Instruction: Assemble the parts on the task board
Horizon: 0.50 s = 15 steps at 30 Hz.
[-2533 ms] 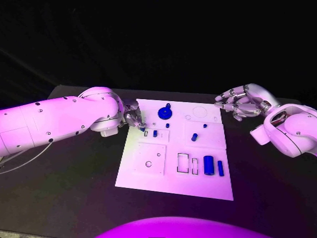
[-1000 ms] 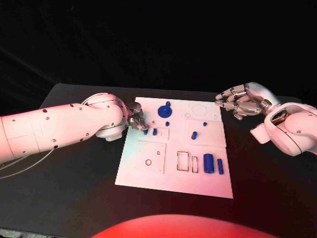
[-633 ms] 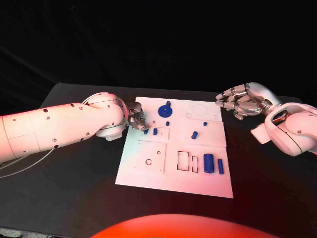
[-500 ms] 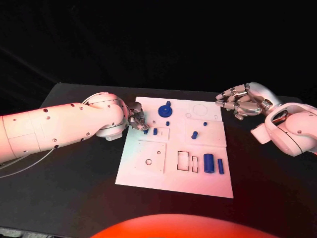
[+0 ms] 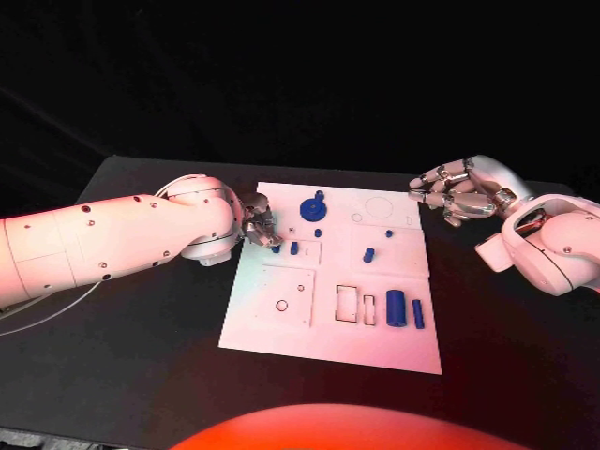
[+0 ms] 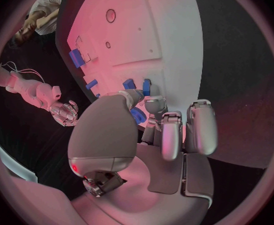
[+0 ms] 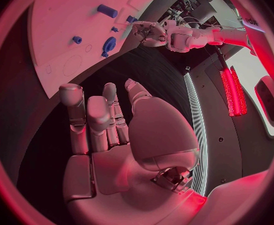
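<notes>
- Table point(image 5: 138, 356), black, carries the board point(image 5: 330, 352) square in front of me, in reach of both arms.
- Board, white, with several outlined recesses; most parts lie loose on it, so I judge the assembly barely begun.
- My left hand point(image 5: 259, 224) sits low at the board's left edge, fingers drawn together round a small blue peg point(image 6: 137, 116); from the wrist it looks pinched, tip near the board, likely to seat it.
- My right hand point(image 5: 458, 194) hovers off the board's far right corner, fingers loosely curled and apart, holding nothing, kept clear of the work.
- Gear point(image 5: 312, 210) rests near the far edge.
- Cylinder point(image 5: 395, 309) lies by the near-right recesses, a slim bar point(image 5: 416, 315) just beside it.
- Short peg point(image 5: 367, 254) lies mid-board.
</notes>
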Each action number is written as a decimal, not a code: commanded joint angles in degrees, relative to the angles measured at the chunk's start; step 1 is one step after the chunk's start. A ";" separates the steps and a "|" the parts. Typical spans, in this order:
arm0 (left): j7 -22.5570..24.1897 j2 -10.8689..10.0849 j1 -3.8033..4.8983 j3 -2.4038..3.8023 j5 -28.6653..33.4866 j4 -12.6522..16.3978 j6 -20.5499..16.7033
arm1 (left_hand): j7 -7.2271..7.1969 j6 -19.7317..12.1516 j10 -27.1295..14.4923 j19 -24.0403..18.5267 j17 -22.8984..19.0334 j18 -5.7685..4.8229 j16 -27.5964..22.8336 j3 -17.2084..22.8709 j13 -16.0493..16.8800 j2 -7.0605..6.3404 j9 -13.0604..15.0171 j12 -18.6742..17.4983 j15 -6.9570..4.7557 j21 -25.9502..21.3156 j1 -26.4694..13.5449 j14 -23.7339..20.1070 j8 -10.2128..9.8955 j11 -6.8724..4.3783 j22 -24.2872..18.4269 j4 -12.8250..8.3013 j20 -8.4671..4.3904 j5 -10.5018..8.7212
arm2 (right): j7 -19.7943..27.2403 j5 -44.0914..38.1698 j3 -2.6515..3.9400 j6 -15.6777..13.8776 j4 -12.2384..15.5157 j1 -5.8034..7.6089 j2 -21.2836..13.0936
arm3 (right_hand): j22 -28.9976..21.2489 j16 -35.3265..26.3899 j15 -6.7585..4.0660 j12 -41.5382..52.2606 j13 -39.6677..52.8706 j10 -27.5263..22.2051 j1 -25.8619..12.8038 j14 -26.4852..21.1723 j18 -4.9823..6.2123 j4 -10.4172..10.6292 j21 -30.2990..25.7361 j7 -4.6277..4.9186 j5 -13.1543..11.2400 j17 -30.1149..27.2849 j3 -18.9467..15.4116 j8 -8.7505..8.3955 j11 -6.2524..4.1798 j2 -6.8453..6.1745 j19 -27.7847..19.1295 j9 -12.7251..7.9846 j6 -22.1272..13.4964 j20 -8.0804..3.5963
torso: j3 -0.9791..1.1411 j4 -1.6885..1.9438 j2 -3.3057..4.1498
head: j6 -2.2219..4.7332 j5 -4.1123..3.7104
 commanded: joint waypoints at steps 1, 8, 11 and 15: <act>-0.07 0.00 -0.06 -0.01 -0.61 0.20 1.34 | -0.47 -0.08 0.26 0.32 14.12 -1.08 0.38 10.88 0.04 -0.25 0.06 0.25 -0.35 0.25 0.48 5.62 0.21 -0.07 0.83 -10.62 0.11 0.27 | 0.44 -0.47 0.02 0.15 -0.02 -0.04 0.02 | 0.06 0.14 -0.02 0.11 -0.06 0.23 -0.45 0.26 0.58 0.39 0.18 0.06 0.32 0.10 0.07 0.35 0.10 -0.06 0.35 -0.07 -0.27 0.04 | 0.02 -0.01 0.00 | 0.01 0.00; -0.05 -0.11 -0.06 -0.01 -0.68 0.30 1.32 | -0.47 -0.08 0.26 0.32 14.12 -1.08 0.38 10.88 0.04 -0.25 0.06 0.25 -0.35 0.25 0.48 5.62 0.21 -0.07 0.83 -10.62 0.11 0.27 | 0.49 -0.47 0.02 0.13 -0.03 -0.05 0.04 | 0.06 0.14 -0.02 0.11 -0.06 0.23 -0.45 0.26 0.58 0.39 0.18 0.06 0.32 0.10 0.07 0.35 0.10 -0.06 0.35 -0.07 -0.27 0.04 | 0.04 -0.03 0.03 | -0.06 0.07; -0.07 -0.15 -0.06 -0.01 -0.69 0.29 1.27 | -0.47 -0.08 0.26 0.32 14.12 -1.08 0.38 10.88 0.04 -0.25 0.06 0.25 -0.35 0.25 0.48 5.62 0.21 -0.07 0.83 -10.62 0.11 0.27 | 0.50 -0.47 0.02 0.11 -0.04 -0.05 0.03 | 0.06 0.14 -0.02 0.11 -0.06 0.23 -0.45 0.26 0.58 0.39 0.18 0.06 0.32 0.10 0.07 0.35 0.10 -0.06 0.35 -0.07 -0.27 0.04 | 0.03 -0.05 -0.01 | -0.05 0.07; -0.12 -0.19 -0.06 -0.01 -0.70 0.30 1.28 | -0.47 -0.08 0.26 0.32 14.12 -1.08 0.38 10.88 0.04 -0.25 0.06 0.25 -0.35 0.25 0.48 5.62 0.21 -0.07 0.83 -10.62 0.11 0.27 | 0.51 -0.47 0.02 0.11 -0.03 -0.05 0.03 | 0.06 0.14 -0.02 0.11 -0.06 0.23 -0.45 0.26 0.58 0.39 0.18 0.06 0.32 0.10 0.07 0.35 0.10 -0.06 0.35 -0.07 -0.27 0.04 | 0.03 -0.06 0.01 | -0.07 0.10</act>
